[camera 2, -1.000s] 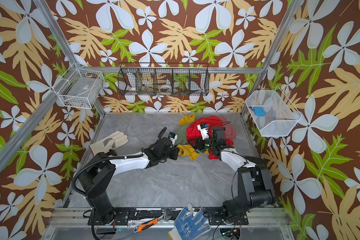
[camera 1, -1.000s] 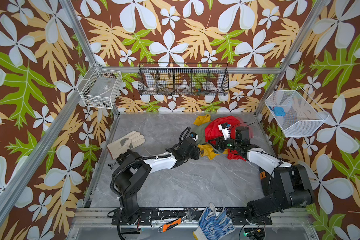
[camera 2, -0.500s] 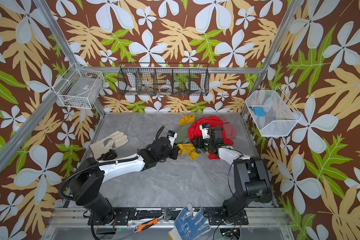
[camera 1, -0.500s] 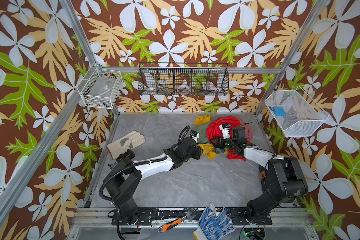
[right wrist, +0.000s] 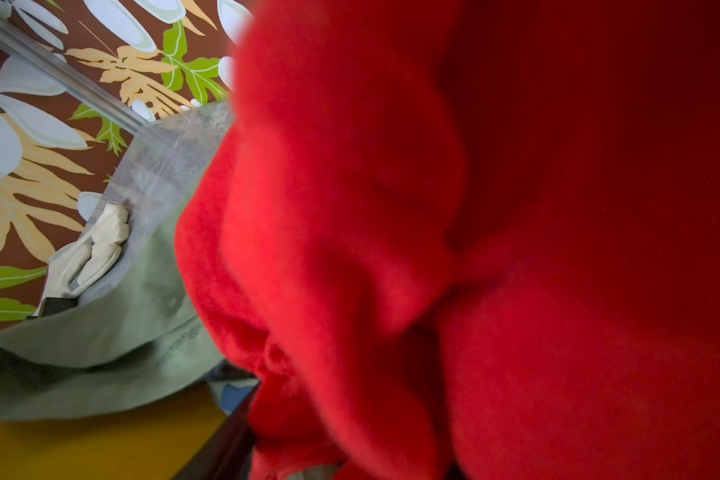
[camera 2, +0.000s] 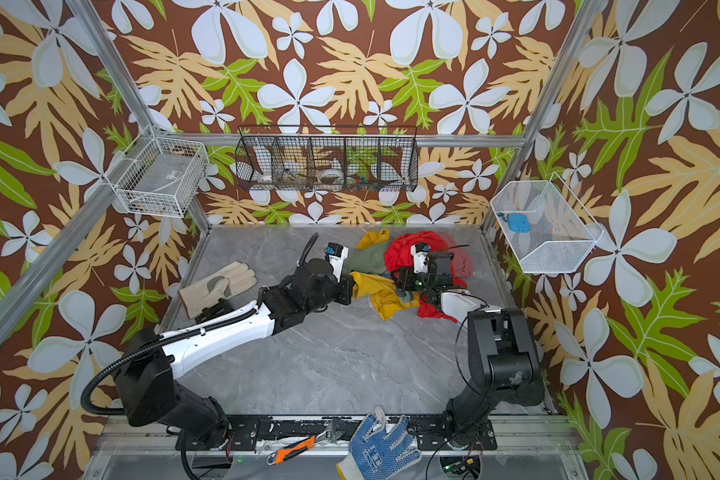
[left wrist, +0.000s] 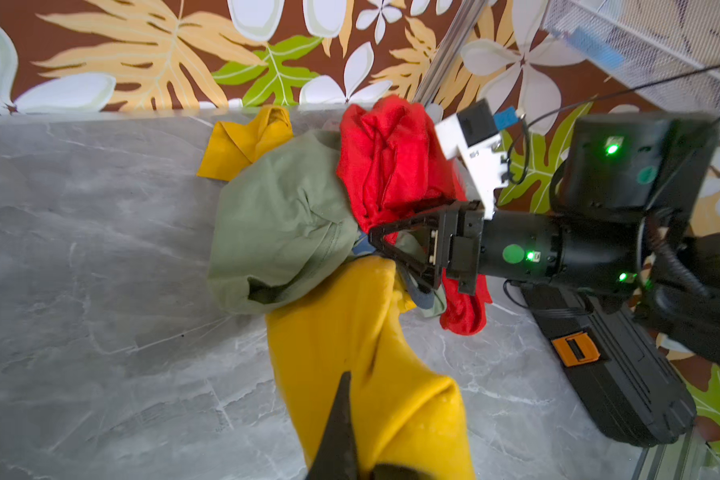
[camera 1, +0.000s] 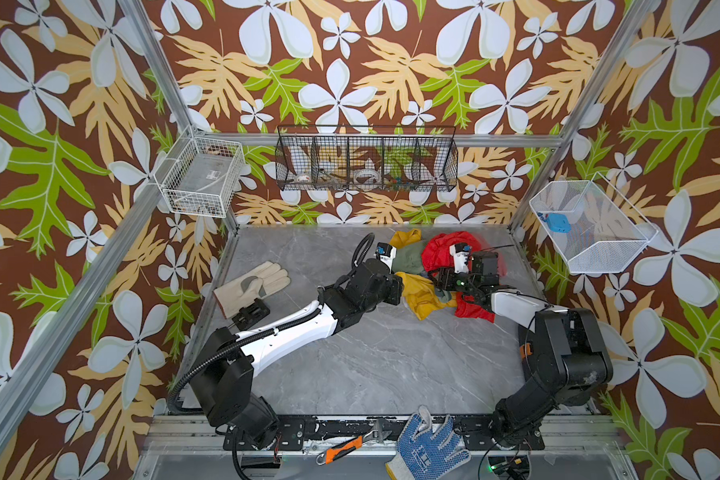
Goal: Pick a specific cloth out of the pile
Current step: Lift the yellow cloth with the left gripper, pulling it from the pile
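The mustard-yellow cloth (camera 1: 422, 297) (camera 2: 381, 293) trails out of the pile toward the table's middle, and another yellow fold pokes out behind the pile. My left gripper (camera 1: 400, 286) (camera 2: 352, 291) (left wrist: 362, 415) is shut on the cloth's (left wrist: 358, 332) near end. The pile holds a red cloth (camera 1: 441, 249) (left wrist: 391, 166) and an olive-green cloth (camera 1: 408, 262) (left wrist: 279, 220). My right gripper (camera 1: 441, 286) (camera 2: 400, 286) (left wrist: 375, 239) is pushed into the pile under the red cloth (right wrist: 433, 208). That cloth fills the right wrist view, and only one dark finger (right wrist: 225, 436) shows there.
A pale leather glove (camera 1: 250, 284) lies at the table's left beside a black block (camera 1: 250, 311). A blue-dotted glove (camera 1: 427, 446) and an orange-handled wrench (camera 1: 346, 446) lie on the front rail. Wire baskets hang at the left (camera 1: 202, 176), back (camera 1: 366, 158) and right (camera 1: 591, 230).
The left arm has stretched out lower across the table, with its gripper still on the yellow cloth. The right gripper has stayed in the pile and hardly shifted.
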You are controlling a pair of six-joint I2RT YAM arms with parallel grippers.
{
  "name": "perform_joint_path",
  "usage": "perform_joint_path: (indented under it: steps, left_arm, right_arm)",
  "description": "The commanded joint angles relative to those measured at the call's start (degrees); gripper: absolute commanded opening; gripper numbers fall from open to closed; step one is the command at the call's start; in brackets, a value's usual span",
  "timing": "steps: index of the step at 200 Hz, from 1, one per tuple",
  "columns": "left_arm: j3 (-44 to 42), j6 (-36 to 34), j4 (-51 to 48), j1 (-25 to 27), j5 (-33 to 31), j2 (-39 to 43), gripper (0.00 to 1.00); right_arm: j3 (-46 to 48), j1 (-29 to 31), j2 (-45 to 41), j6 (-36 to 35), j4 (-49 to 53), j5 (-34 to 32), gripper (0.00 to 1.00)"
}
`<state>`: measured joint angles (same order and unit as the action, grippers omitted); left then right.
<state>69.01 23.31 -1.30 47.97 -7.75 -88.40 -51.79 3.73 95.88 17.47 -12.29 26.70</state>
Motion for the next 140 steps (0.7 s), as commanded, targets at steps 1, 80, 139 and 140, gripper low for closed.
perform_joint_path:
  steps: [1,80,139,140]
  left_arm:
    - [3.24,-1.76,-2.11,0.02,-3.23,1.01,0.00]
    - [12.25,-3.95,-6.88,0.02,-5.81,3.26,0.00]
    - [18.14,-5.37,-12.59,-0.50,-12.29,7.09,0.00]
    - [18.33,-5.37,-12.81,-0.50,-12.38,7.10,0.00]
  right_arm:
    - [0.02,-0.96,0.78,-0.43,0.87,-4.47,0.61]
    - [0.73,-1.42,1.84,-1.04,0.51,-6.22,0.60]
    - [0.64,-2.46,3.00,-0.06,-0.09,-7.44,0.60]
    - [0.64,-2.43,3.00,-0.07,-0.05,-7.45,0.60]
